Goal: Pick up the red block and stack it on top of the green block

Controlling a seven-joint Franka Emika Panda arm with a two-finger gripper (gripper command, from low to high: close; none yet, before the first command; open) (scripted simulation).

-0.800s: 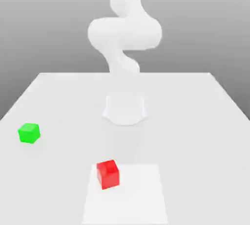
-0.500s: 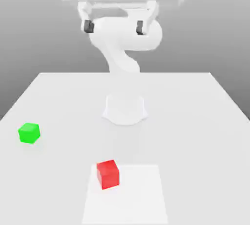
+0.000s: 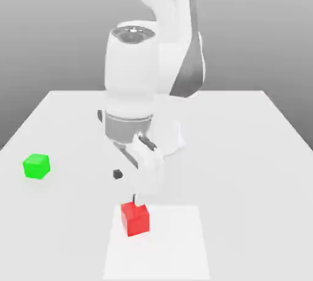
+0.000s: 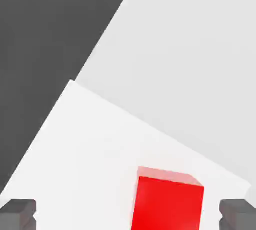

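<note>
Hand view: end effector (image 4: 128,214) spread wide, glossy red cube (image 4: 169,201) off-centre between fingertips. Recommend centring, then descending squarely before closing.

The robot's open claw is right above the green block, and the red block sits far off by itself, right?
Colours swapped. In the exterior view, the open gripper hangs above the red block; the green block sits off alone toward that view's left.
</note>
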